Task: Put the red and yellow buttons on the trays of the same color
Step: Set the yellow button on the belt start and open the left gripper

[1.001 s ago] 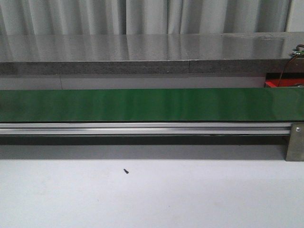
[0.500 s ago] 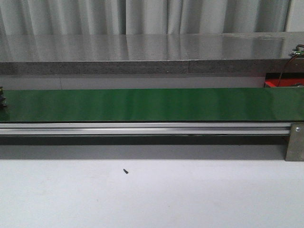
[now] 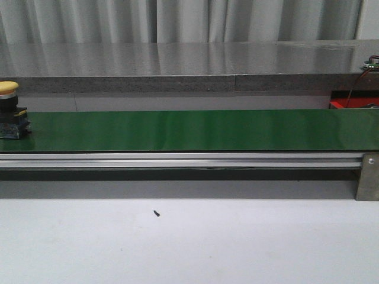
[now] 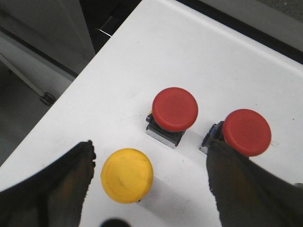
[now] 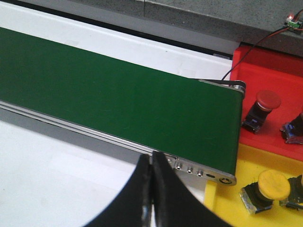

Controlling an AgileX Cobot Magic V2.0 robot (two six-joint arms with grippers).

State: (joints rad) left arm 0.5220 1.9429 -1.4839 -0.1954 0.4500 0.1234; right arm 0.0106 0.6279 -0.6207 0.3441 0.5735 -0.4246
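Note:
A yellow button (image 3: 10, 110) rides the green belt (image 3: 189, 130) at the far left of the front view. In the left wrist view my left gripper (image 4: 150, 161) is open and empty above a white surface (image 4: 199, 56), with a yellow button (image 4: 127, 175) between its fingers and two red buttons (image 4: 174, 109) (image 4: 246, 132) beyond. In the right wrist view my right gripper (image 5: 152, 163) is shut and empty by the belt's end. A red tray (image 5: 274, 80) holds a red button (image 5: 261, 108). A yellow tray (image 5: 265, 213) holds a yellow button (image 5: 267, 187).
An aluminium rail (image 3: 177, 160) runs along the belt's front with a bracket (image 3: 367, 176) at the right. A grey stone ledge (image 3: 177, 65) lies behind. A small black screw (image 3: 157, 213) lies on the white table. More buttons (image 5: 294, 127) sit at the tray edges.
A yellow button has come into the front view on the belt from the left edge, moving right. My left gripper has moved down and sideways.

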